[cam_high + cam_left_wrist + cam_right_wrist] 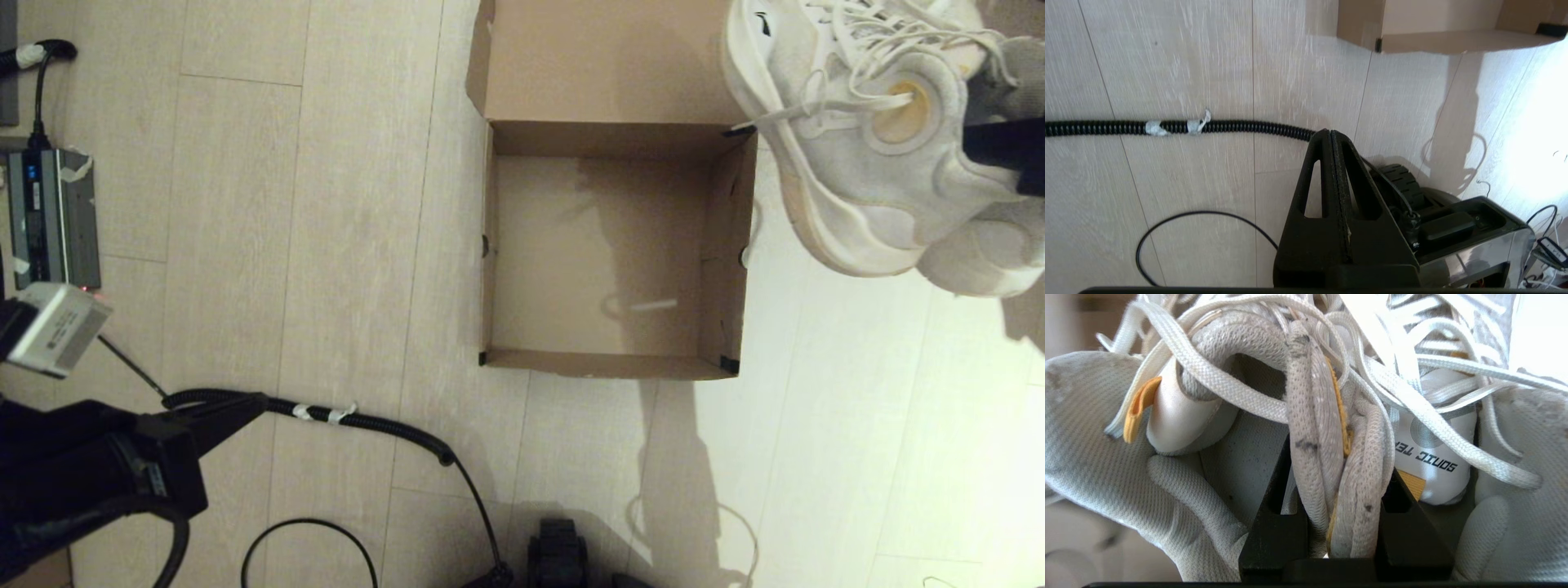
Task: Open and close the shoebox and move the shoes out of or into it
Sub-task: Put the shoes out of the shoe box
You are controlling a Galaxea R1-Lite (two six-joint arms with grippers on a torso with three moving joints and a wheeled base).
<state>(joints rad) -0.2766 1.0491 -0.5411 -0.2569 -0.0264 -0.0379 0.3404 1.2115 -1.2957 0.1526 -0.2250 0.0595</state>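
Observation:
The shoebox (739, 245) stands open in the middle of the floor, its flap lid (604, 57) folded back on the far side and black tape on its near corners. Nothing lies inside it. Both white mesh shoes (865, 155) hang in the air just right of the box's far right corner. My right gripper (1337, 465) is shut on their two padded collars (1310, 416), pinched together, with laces (1412, 404) draped around. My left gripper (1329, 132) is shut on nothing, parked in the air at the near left (245, 402). A near corner of the shoebox (1453, 41) shows in the left wrist view.
A black corrugated hose (367, 423) with white tape runs across the floor in front of the box. A thin black cable (310, 523) loops beside it. A grey device (53, 216) sits at the far left. The robot's base (559, 555) is at the near edge.

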